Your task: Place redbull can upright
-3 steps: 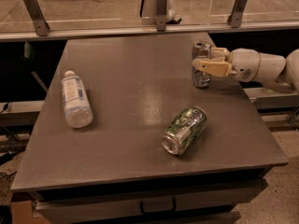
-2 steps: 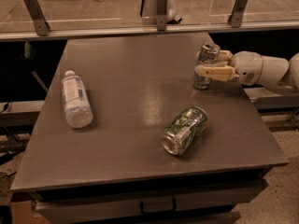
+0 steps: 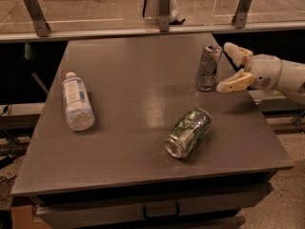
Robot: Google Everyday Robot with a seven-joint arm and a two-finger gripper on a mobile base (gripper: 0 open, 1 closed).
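The redbull can (image 3: 209, 67), slim, silver and dented, stands upright on the grey table (image 3: 138, 94) near its right edge. My gripper (image 3: 228, 67) is just to the right of the can, open, with one finger (image 3: 234, 51) behind and one finger (image 3: 233, 83) in front. The fingers stand apart from the can and hold nothing.
A wider green-and-silver can (image 3: 188, 132) lies on its side at the front middle of the table. A clear plastic bottle with a white cap (image 3: 76, 101) lies on its side at the left. A rail with metal posts (image 3: 164, 6) runs behind the table.
My gripper has opened, let go of the redbull can and drawn back to the right. The can stays standing upright.
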